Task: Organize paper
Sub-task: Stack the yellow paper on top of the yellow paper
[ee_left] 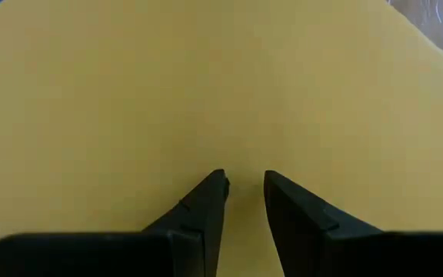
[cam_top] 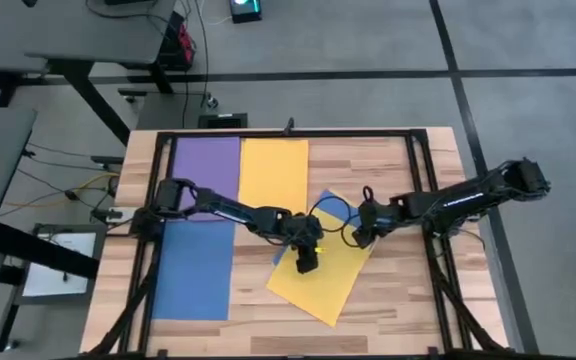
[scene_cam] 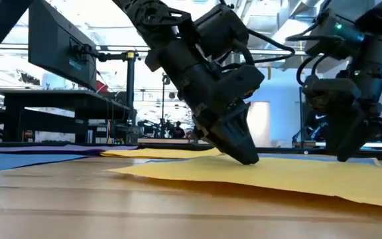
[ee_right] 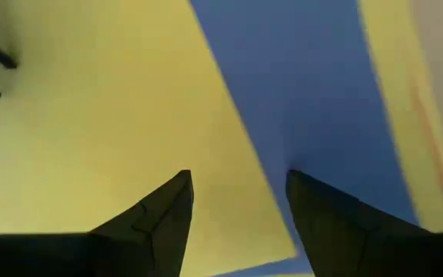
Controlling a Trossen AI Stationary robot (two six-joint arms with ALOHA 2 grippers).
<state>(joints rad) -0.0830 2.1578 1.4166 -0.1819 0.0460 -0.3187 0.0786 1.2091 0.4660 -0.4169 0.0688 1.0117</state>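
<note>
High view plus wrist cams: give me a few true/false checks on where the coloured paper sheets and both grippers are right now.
1. The tilted yellow paper sheet lies partly over a blue paper sheet. True.
2. The left gripper hangs over the purple paper sheet. False: it is low over the tilted yellow sheet.
3. The right gripper has its fingers apart, above the yellow sheet's edge where it meets the blue one. True.
4. The straight yellow paper sheet lies beside the purple sheet at the table's far side. True.
5. The long blue paper sheet lies on the table's right half. False: it lies on the left half, below the purple sheet.
</note>
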